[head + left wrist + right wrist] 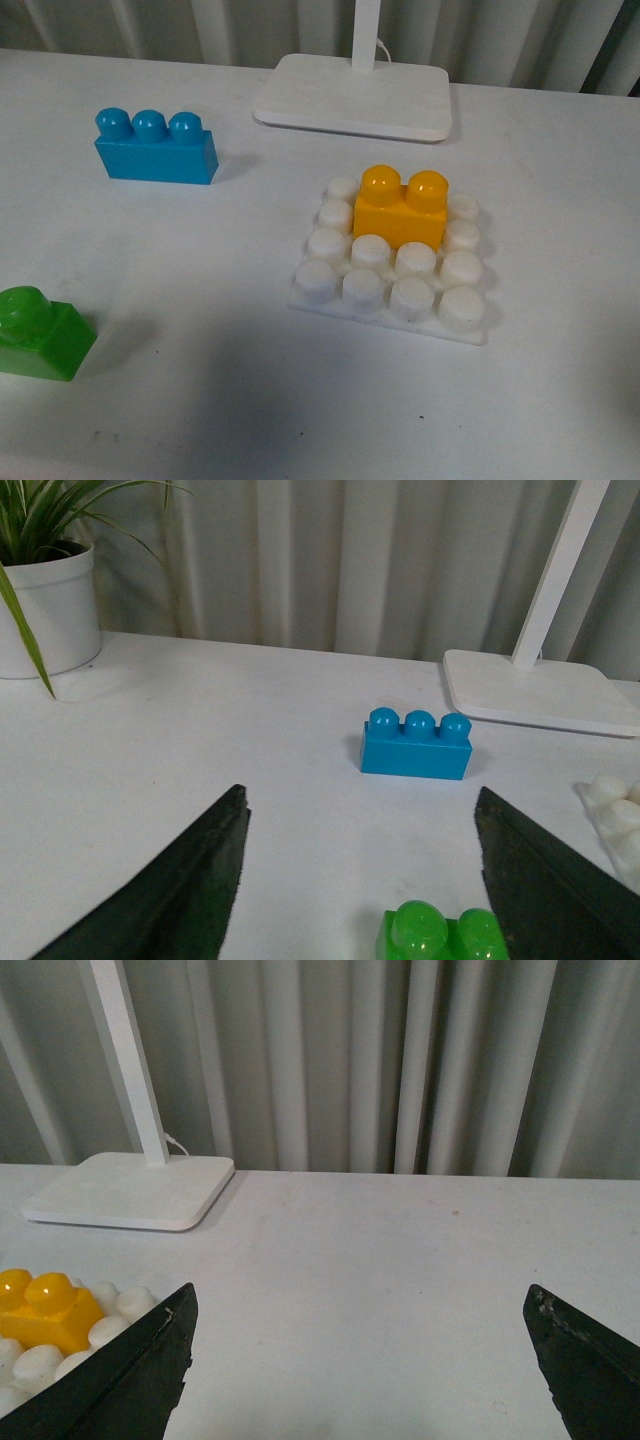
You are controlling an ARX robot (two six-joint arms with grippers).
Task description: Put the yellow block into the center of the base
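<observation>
I see the yellow block (401, 208) seated on the base (393, 262) – upright over the middle studs, toward the far rows. Left gripper (360, 880) and right gripper (360, 1360) both hang released, jaws spread wide and holding nothing – clear of the tabletop (200, 350)

Black claw fingers at the wrist cameras

The left claw (360, 880) shows two matte black, wedge-shaped fingers (170, 890) with rough, slightly grainy faces and straight edges. The right claw (360, 1380) has the same dark, tapering fingers (120, 1385), its edges flecked with pale scuffs. Neither arm appears in the front view.
</observation>
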